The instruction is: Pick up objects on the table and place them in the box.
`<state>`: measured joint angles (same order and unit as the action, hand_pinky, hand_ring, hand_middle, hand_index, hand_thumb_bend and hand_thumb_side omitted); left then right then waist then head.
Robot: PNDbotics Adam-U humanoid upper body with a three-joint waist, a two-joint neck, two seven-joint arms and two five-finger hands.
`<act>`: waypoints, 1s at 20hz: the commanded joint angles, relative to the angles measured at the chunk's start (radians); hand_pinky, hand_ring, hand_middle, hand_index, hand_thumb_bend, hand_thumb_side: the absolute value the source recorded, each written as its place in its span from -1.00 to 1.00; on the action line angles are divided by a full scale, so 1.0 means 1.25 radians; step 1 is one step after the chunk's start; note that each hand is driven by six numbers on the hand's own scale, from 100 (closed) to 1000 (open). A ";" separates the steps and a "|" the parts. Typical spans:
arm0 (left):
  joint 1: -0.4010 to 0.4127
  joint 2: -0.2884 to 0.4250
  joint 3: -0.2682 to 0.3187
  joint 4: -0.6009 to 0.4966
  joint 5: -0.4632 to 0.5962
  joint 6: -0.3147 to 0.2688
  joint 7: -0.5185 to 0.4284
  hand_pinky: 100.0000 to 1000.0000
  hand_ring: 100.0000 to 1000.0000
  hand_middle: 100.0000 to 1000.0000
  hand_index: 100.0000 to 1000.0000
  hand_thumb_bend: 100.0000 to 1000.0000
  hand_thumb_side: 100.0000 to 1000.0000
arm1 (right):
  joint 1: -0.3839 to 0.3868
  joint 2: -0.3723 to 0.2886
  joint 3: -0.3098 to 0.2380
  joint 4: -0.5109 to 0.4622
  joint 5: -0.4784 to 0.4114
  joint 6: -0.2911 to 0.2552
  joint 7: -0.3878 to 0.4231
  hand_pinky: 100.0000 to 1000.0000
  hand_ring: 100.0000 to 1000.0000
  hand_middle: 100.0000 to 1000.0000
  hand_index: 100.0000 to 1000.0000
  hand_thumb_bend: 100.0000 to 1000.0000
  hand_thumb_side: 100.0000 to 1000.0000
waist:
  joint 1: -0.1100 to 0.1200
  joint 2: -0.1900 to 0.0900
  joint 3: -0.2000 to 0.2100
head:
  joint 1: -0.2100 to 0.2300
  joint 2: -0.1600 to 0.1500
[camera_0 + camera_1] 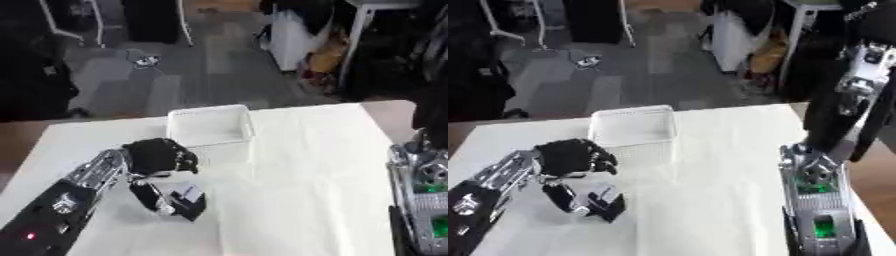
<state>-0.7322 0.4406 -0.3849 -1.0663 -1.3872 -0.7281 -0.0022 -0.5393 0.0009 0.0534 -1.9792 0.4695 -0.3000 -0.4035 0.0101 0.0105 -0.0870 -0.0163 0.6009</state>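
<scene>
— Where's the left hand?

— Lower left of the frame, above the white tablecloth, fingers curled round a small black object with a white patch (I can't make out what it is).

— And the box?

— The white mesh plastic box stands just above, centre frame.

— The right hand?

— Raised, upper right, above its silver arm.

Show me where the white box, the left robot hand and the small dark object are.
white box (210, 125), left eye view, on its inner floor.
left robot hand (157, 156), left eye view, on its back.
small dark object (191, 202), left eye view, on its body.
</scene>
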 commanded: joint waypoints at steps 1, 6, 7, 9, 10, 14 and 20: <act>-0.027 0.020 -0.001 0.006 -0.034 -0.010 0.028 0.22 0.45 0.58 0.62 -0.40 0.48 | -0.016 0.002 0.001 -0.012 -0.001 0.000 0.004 0.63 0.41 0.39 0.60 -0.98 1.00 | 0.001 -0.007 -0.002 | 0.007 -0.003; -0.049 0.015 -0.007 0.038 -0.082 -0.029 0.056 0.23 0.48 0.59 0.62 -0.41 0.48 | -0.016 0.006 0.004 -0.014 -0.003 -0.001 0.006 0.63 0.41 0.39 0.60 -0.98 1.00 | 0.002 -0.006 -0.007 | 0.012 -0.003; -0.055 0.013 -0.010 0.046 -0.092 -0.035 0.058 0.23 0.48 0.59 0.62 -0.41 0.48 | -0.016 0.007 0.004 -0.014 -0.003 -0.001 0.007 0.63 0.41 0.39 0.60 -0.98 1.00 | 0.003 -0.006 -0.009 | 0.013 -0.003; -0.063 0.010 -0.013 0.061 -0.109 -0.046 0.065 0.23 0.48 0.59 0.61 -0.42 0.48 | -0.016 0.009 0.005 -0.014 -0.004 -0.001 0.008 0.63 0.41 0.39 0.60 -0.98 1.00 | 0.003 -0.005 -0.011 | 0.014 -0.002; -0.065 0.009 -0.013 0.067 -0.116 -0.049 0.070 0.22 0.47 0.58 0.61 -0.42 0.48 | -0.016 0.009 0.006 -0.014 -0.004 -0.001 0.008 0.63 0.41 0.39 0.60 -0.99 1.00 | 0.003 -0.005 -0.012 | 0.014 -0.002; -0.067 0.003 -0.013 0.086 -0.134 -0.060 0.087 0.18 0.44 0.56 0.61 -0.42 0.47 | -0.017 0.013 0.007 -0.016 -0.005 -0.001 0.010 0.63 0.41 0.39 0.60 -0.99 1.00 | 0.004 -0.004 -0.016 | 0.015 -0.001; -0.066 -0.004 -0.013 0.106 -0.151 -0.069 0.099 0.15 0.41 0.54 0.60 -0.42 0.46 | -0.018 0.015 0.008 -0.017 -0.006 -0.003 0.010 0.63 0.41 0.39 0.60 -0.99 1.00 | 0.004 -0.004 -0.019 | 0.014 0.000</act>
<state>-0.7896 0.4289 -0.4033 -0.9290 -1.5709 -0.8135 0.1152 -0.5393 0.0133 0.0600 -1.9850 0.4645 -0.3028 -0.3929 0.0155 0.0157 -0.1089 -0.0032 0.6009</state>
